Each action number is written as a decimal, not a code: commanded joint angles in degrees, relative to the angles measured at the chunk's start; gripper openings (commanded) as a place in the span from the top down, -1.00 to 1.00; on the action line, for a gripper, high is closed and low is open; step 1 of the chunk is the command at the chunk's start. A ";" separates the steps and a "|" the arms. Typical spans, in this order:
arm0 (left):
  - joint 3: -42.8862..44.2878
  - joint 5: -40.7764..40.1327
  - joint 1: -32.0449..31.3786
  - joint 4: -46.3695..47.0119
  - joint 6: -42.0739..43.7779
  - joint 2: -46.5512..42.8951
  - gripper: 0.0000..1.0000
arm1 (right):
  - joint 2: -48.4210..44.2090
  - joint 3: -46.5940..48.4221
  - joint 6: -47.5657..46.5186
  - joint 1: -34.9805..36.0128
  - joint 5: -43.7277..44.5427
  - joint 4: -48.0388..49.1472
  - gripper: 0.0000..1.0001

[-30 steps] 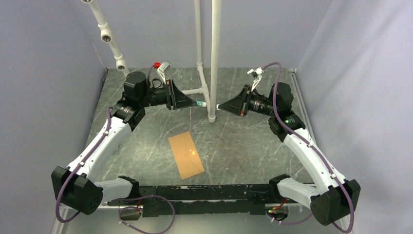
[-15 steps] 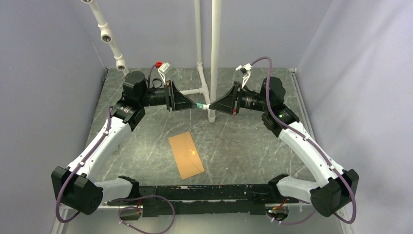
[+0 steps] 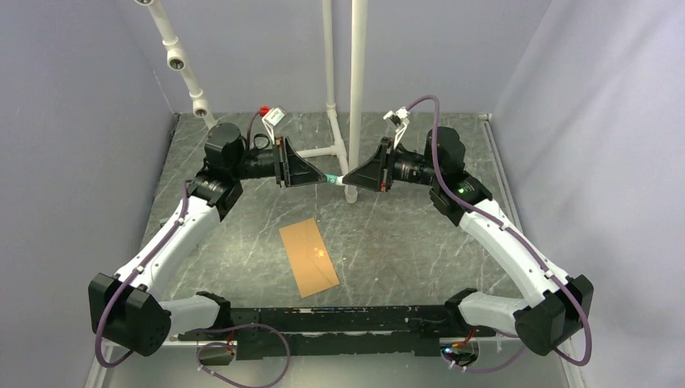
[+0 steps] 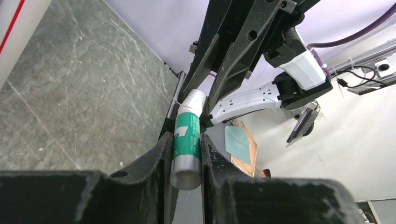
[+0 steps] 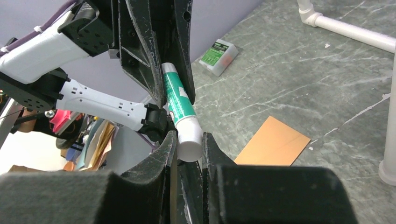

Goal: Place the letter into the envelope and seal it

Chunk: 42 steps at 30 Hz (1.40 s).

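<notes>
Grey marbled bench (image 3: 388, 234), pale lilac walls, white pipes at the back. From above, you have both arms raised and meeting nose to nose over the middle. The left fingers (image 3: 317, 173) and right fingers (image 3: 359, 175) share a glue stick (image 3: 334, 177) held well above the surface. The envelope (image 3: 308, 257) lies flat near your bases, apart from both arms. No separate letter shows, and you cannot tell from here whether it is already inside.

In the left wrist view, your fingers are closed to a narrow gap and clamped on the green-labelled barrel near its base. The other pair bites the far end.

In the right wrist view, your fingers are pinched just as narrowly on the white end, which looks like the cap (image 5: 189, 137). The envelope lies on the bench below.

You appear to be at the recapping step, ahead of sealing. Next you need a straight push together along the stick's axis, both grips firm, and then the right fingers opened to let go.
</notes>
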 commanded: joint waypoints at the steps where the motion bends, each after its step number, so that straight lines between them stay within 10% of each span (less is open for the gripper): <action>1: -0.43 1.59 -0.17 11.88 -5.07 -2.74 0.95 | -0.84 0.63 0.70 0.58 -0.96 3.71 1.00; 20: -2.56 -0.89 -0.17 34.90 -17.11 -2.85 0.95 | -1.09 -3.29 26.05 0.88 -4.10 26.46 1.00; 42: -1.48 2.66 -1.27 33.54 -13.56 0.03 0.95 | 3.65 -4.64 36.79 5.25 1.45 35.03 1.00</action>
